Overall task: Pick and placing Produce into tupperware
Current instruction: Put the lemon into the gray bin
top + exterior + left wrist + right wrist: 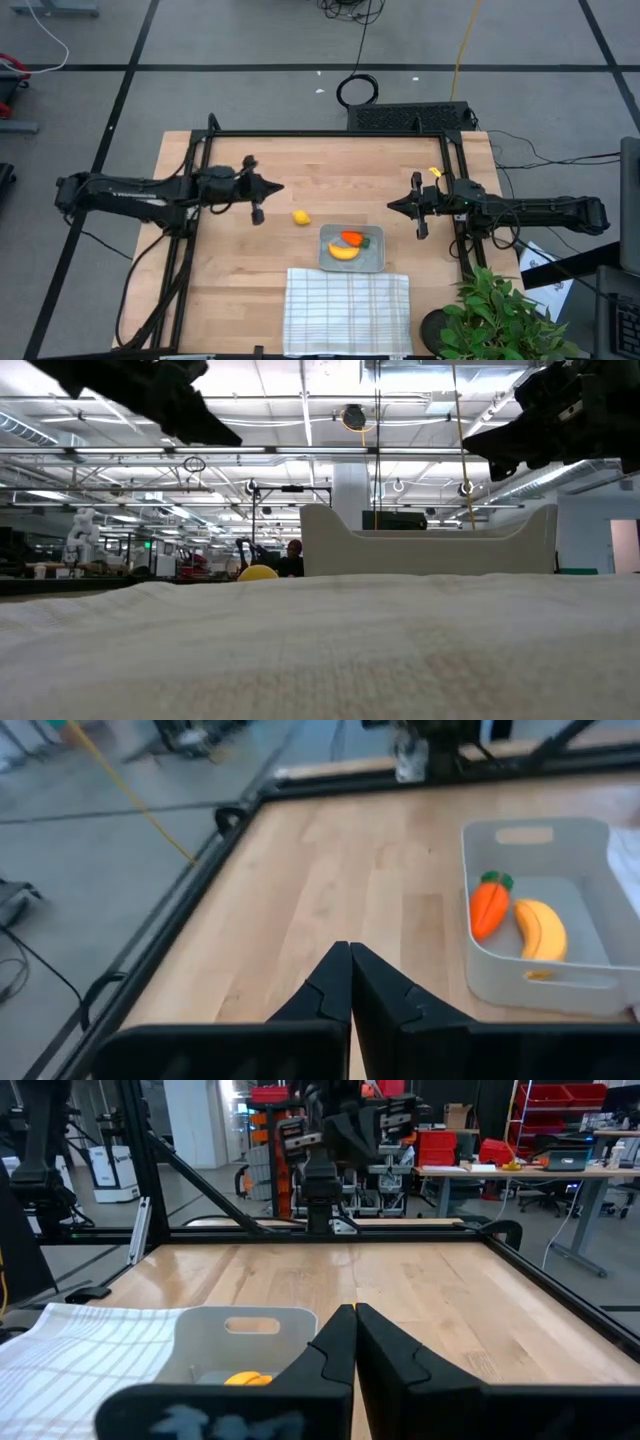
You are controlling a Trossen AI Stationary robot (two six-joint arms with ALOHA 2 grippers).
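Nearest the table's front edge: white checked cloth [347, 310], its far edge touching the tupperware [351, 249]. Inside the tupperware: carrot [352, 238] and banana [343, 252], side by side. Lemon [301, 217] outside on bare wood, just beside the container's left far corner, nearer the left gripper [272, 187].

Left gripper raised above the table, jaws clenched, empty. Right gripper [392, 206] likewise clenched and empty, on the container's far right.

Risks, as judged: round lemon liable to roll off if nudged by shut fingers; descent without opening would push, not grasp. Release close to the container wall could bounce it out.

No brands, labels or legible writing found.
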